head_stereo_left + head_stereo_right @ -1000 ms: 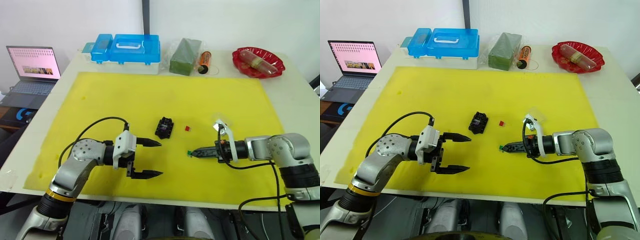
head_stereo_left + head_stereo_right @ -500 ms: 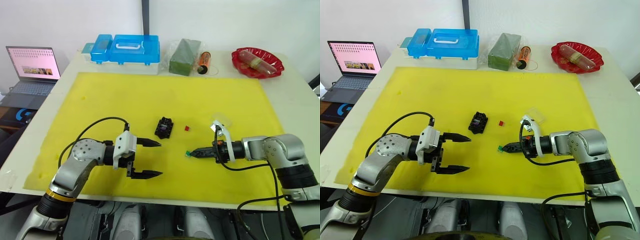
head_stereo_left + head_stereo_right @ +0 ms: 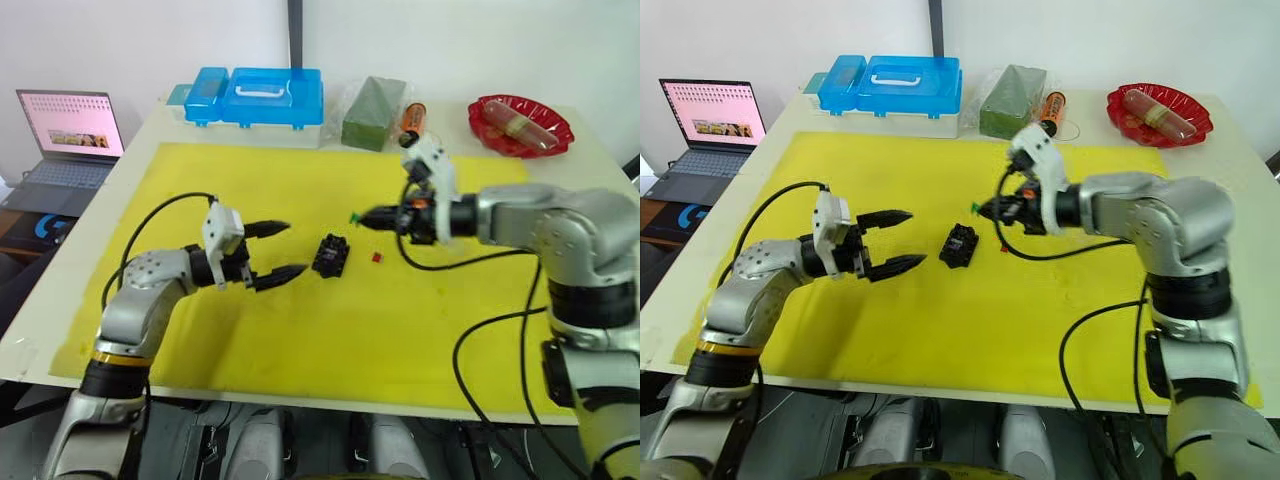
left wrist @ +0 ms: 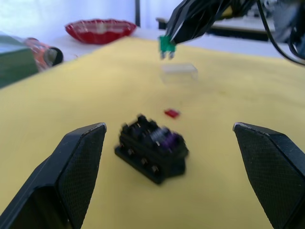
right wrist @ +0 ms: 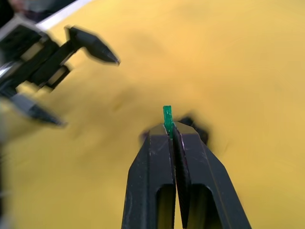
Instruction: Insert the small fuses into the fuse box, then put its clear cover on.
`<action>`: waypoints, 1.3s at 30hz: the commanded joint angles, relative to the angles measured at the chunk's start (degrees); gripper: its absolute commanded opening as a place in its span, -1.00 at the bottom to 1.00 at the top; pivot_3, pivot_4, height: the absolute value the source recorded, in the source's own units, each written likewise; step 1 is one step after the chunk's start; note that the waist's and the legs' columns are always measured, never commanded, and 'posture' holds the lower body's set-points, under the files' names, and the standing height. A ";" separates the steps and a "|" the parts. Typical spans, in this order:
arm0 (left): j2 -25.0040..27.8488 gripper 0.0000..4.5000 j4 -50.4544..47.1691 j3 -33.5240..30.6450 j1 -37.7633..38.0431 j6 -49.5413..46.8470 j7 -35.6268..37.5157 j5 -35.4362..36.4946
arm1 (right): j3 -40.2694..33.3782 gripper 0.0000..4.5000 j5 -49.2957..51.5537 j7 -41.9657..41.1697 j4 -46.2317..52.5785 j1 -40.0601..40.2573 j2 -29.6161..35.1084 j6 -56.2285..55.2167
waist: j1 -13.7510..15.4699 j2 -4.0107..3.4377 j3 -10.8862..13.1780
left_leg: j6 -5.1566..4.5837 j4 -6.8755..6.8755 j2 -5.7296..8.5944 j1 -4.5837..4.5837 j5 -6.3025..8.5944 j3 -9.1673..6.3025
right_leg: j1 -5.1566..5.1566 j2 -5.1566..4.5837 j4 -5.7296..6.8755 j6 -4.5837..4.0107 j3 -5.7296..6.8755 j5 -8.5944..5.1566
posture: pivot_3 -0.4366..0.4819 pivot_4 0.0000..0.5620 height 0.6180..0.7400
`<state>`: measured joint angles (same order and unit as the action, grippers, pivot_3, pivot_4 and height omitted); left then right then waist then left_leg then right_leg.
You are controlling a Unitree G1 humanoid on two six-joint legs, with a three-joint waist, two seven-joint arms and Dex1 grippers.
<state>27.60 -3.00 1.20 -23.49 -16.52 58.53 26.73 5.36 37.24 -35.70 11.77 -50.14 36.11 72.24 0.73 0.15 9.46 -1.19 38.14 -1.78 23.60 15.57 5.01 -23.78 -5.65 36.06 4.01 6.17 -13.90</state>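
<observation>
Right fingers are pinched tight on the green fuse, which pokes out past the tips, held up in the air off the yellow mat, above and just to the right of the fuse box. Left fingers are spread wide with nothing between them, sitting just left of the fuse box and pointing at it. The red fuse lies on the mat just right of the box. The clear cover rests on the mat slightly farther back, to the right of the red fuse.
</observation>
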 commanded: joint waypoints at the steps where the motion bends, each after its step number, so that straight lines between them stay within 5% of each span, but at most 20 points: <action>1: -1.35 1.00 0.91 1.13 -1.17 -0.29 -0.93 -0.64 | 6.43 -0.99 -7.03 -2.19 -1.19 -1.63 1.47 -8.75 | -0.05 0.00 0.00 | 0.00 0.00 0.02 0.00 0.00 0.01 | 0.01 -0.01 -0.02 0.01 0.00 0.00 | -0.05 -0.47 1.00; 8: -3.21 1.00 5.15 2.88 -2.04 2.02 0.13 -3.12 | 15.61 -0.99 -16.17 -8.72 -4.67 -2.71 1.94 -19.03 | -0.30 0.01 0.01 | 0.05 0.00 -0.06 0.00 -0.04 0.03 | -0.08 0.08 0.08 0.01 0.00 0.00 | -0.05 -0.47 1.00; 39: -3.13 1.00 4.05 3.25 -1.59 2.48 -0.38 -3.82 | 17.62 -0.99 -22.26 -13.23 -4.89 -1.12 -2.05 -19.70 | -0.34 0.01 0.01 | 0.07 0.00 -0.06 -0.01 -0.05 0.03 | -0.08 0.06 0.09 0.00 0.00 0.01 | -0.05 -0.47 1.00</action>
<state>24.21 2.43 5.10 -24.36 -14.58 58.46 23.05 23.97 15.59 -48.73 5.47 -50.66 34.53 53.30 0.39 0.16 9.47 -1.12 38.15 -1.84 23.60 15.52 5.04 -23.86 -5.60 36.14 4.01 6.17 -13.89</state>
